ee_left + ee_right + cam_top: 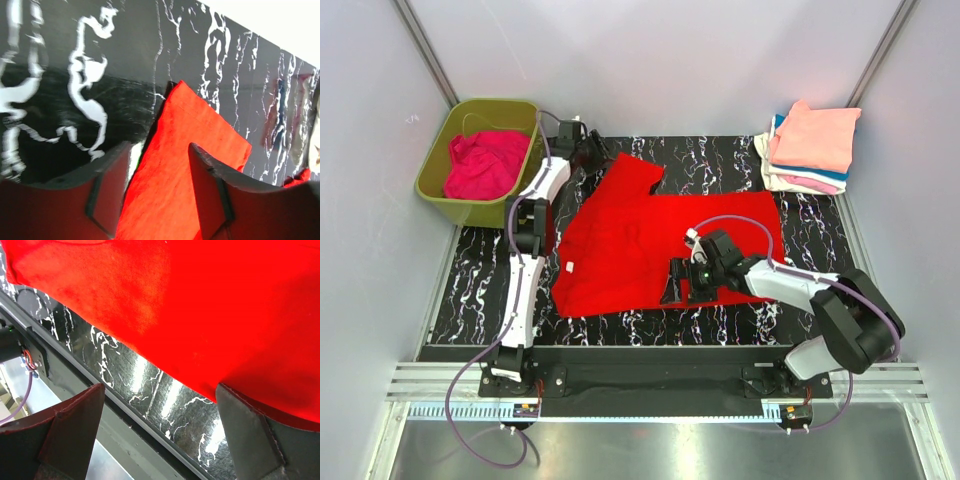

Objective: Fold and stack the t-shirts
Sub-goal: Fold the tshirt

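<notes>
A bright red t-shirt [640, 240] lies spread on the black marbled table [480, 290], partly folded, with one sleeve pointing to the back. My left gripper [592, 150] hovers at that sleeve. In the left wrist view its jaws [160, 147] stand apart over the flat sleeve [195, 130] and pinch nothing. My right gripper [678, 285] sits at the shirt's near hem, open wide [160, 387], with the hem [200, 340] just beyond its fingertips. A magenta t-shirt [485, 165] lies crumpled in the tub. Folded t-shirts [810, 145], peach on top, are stacked at the back right.
The olive-green tub [440, 195] stands at the back left, on the table's corner. The table's metal front rail [100, 410] runs in front of the right gripper. White walls close in the back and both sides.
</notes>
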